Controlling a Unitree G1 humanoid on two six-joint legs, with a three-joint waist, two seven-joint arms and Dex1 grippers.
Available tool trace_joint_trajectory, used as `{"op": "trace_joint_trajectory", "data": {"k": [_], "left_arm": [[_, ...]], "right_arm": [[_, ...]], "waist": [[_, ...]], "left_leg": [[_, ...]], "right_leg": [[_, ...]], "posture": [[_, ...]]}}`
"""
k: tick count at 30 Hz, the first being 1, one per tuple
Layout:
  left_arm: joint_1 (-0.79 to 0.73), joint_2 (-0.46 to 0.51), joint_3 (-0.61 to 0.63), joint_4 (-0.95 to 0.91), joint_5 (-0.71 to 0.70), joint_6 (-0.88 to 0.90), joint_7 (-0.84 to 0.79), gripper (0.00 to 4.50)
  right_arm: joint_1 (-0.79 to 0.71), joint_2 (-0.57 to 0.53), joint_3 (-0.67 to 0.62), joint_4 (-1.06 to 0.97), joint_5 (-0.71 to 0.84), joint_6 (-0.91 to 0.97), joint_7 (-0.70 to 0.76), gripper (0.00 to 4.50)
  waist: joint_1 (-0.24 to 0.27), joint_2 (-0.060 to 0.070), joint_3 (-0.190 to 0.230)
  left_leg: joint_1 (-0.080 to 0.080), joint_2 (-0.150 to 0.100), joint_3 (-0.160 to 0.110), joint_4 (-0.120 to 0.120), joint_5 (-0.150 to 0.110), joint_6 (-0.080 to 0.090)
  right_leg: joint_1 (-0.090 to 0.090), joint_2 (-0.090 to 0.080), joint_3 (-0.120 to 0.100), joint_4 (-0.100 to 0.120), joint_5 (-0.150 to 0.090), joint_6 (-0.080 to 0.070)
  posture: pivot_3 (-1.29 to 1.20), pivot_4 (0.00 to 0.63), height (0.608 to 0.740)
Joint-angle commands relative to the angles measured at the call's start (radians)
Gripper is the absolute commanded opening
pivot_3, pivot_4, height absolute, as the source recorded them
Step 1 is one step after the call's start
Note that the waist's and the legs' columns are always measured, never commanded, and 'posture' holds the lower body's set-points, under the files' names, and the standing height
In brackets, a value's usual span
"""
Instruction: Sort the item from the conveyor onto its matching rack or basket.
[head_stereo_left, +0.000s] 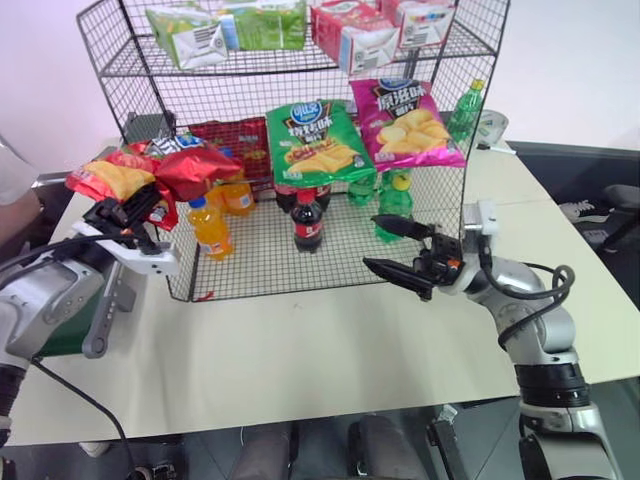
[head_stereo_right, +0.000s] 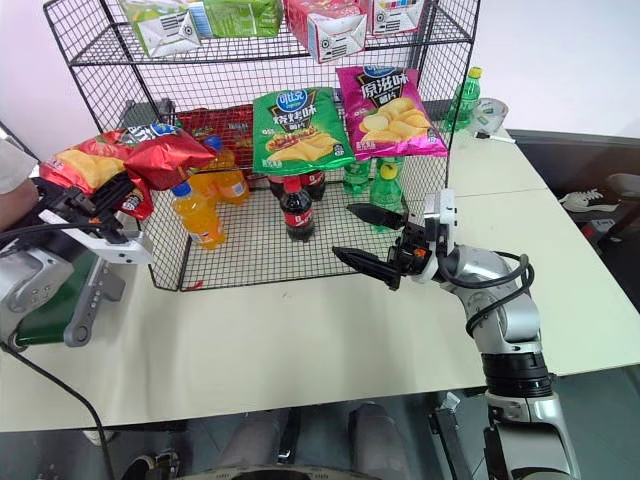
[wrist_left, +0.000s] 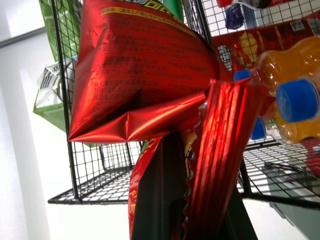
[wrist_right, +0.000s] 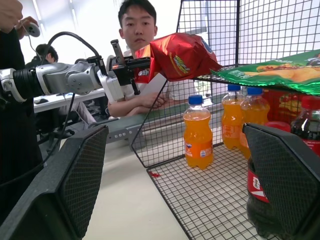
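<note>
Conveyor (head_stereo_left: 75, 320): dark green belt in a grey frame, at the far left edge of the bench (head_stereo_left: 330, 370), under the left arm.
Left end effector (head_stereo_left: 128, 212): fingers pressed together on the red crisp bag (head_stereo_left: 165, 172), pinching its crimped edge; the left wrist view shows the foil gathered between the black fingers.
Red crisp bag: clear of the conveyor, held in the air at the left mesh side of the rack (head_stereo_left: 290, 150), about level with the middle tier. Crumpled, the free end pointing into the rack.
Middle tier: the left part is empty; the green crisp bag (head_stereo_left: 315, 140) and the pink crisp bag (head_stereo_left: 408, 122) lie to the right, hanging over the front edge.
Lower tier: orange drink bottles (head_stereo_left: 210, 228), a cola bottle (head_stereo_left: 307, 222), green bottles (head_stereo_left: 394, 205).
Top tier: boxed packs, green and red.
Right end effector (head_stereo_left: 400, 250): fingers spread wide, holding nothing, hanging in front of the rack's lower right corner, apart from the bottles.
Step in hand (judgement): carry the bag onto the middle tier beside the green crisp bag.
To do it well: bring the bag round the front-left post, not through the side mesh; keep it above the orange bottle caps; release only once most of the bag rests on the tier.
Risk: the limp foil may snag on the wire or slide off the front edge.
</note>
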Motion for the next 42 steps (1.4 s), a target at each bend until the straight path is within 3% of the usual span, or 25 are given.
{"op": "trace_joint_trajectory", "data": {"k": [1,11,19,28,38,42], "left_arm": [[0.002,-0.057,-0.008,-0.121,-0.055,0.019,-0.052,0.06],[-0.024,-0.154,-0.041,-0.097,0.001,0.142,-0.087,0.06],[0.01,-0.094,0.053,-0.078,-0.003,0.237,-0.063,0.06],[-0.066,-0.308,-0.086,-0.196,0.028,0.385,-0.184,0.06],[-0.1,-0.352,-0.076,-0.285,0.02,0.494,-0.256,0.06],[-0.15,-0.366,-0.108,-0.235,0.063,0.553,-0.271,0.06]], "right_arm": [[-0.019,-0.01,-0.013,-0.006,-0.002,-0.027,0.011,4.5],[-0.017,-0.006,-0.004,-0.006,-0.006,-0.036,0.013,4.5],[-0.001,-0.007,-0.008,-0.02,-0.009,-0.031,0.015,4.5],[-0.012,0.001,-0.002,-0.01,-0.014,-0.03,0.015,4.5],[-0.001,-0.002,-0.004,-0.019,-0.013,-0.027,0.009,4.5],[-0.007,0.0,-0.003,-0.012,-0.014,-0.029,0.008,4.5]], "waist": [[0.003,0.0,0.0],[0.002,0.0,0.0],[-0.004,0.0,0.0],[0.015,0.001,-0.001],[0.016,0.001,0.0],[0.019,0.001,0.0]], "left_leg": [[0.0,0.0,0.0,0.0,0.0,0.0],[0.0,0.0,0.0,0.001,0.0,0.0],[0.0,0.0,0.0,0.002,0.0,0.0],[0.0,0.0,0.0,0.005,0.0,0.001],[0.0,0.0,0.0,0.005,0.0,0.001],[0.0,0.0,0.0,0.005,0.0,0.001]], "right_leg": [[0.0,0.0,0.0,0.0,0.0,0.0],[0.001,0.0,0.0,0.001,0.0,0.0],[0.0,0.0,0.0,0.001,0.0,0.0],[0.002,0.0,0.0,0.001,0.0,0.0],[0.002,0.0,0.0,0.001,0.0,0.0],[0.002,0.0,0.0,0.001,0.0,0.0]], "posture": [[0.0,0.15,0.74],[0.0,0.15,0.74],[0.0,0.15,0.74],[0.0,0.15,0.74],[0.0,0.15,0.74],[0.0,0.15,0.74]]}}
